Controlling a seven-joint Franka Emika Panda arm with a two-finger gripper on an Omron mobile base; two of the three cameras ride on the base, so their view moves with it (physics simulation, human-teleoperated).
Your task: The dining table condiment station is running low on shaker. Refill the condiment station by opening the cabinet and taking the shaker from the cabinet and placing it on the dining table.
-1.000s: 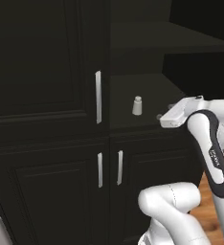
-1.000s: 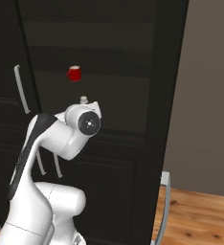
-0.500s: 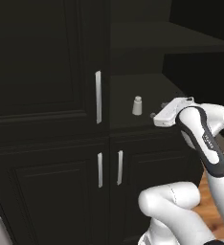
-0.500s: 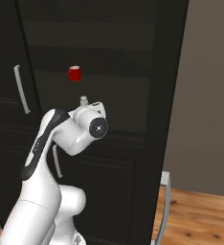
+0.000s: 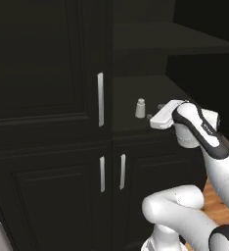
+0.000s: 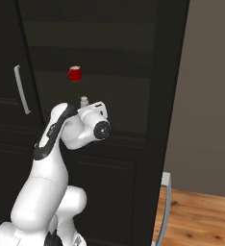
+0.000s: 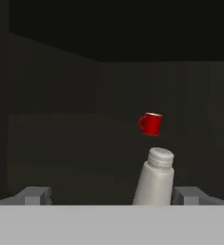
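I had the cabinet (image 5: 48,73) open on its right side, so the step in hand was the reach for the shaker (image 5: 140,108). It stood upright on the open shelf (image 5: 141,88), just right of the closed door's silver handle (image 5: 100,99). My hand (image 5: 153,112) sat at about 3 o'clock from it in the left base view, near it but not touching, its two fingers spread wide with nothing between them. Looking along the hand, the shaker (image 7: 155,178) stood between the fingertips (image 7: 35,195), off centre toward the right one, and a red mug (image 7: 151,124) sat further back at roughly 12 o'clock from it. My read was that the next move called for a short push forward, a nudge sideways to centre the shaker, then a close on its body. It looked light and tippy, so a bump from the right finger could have knocked it over.
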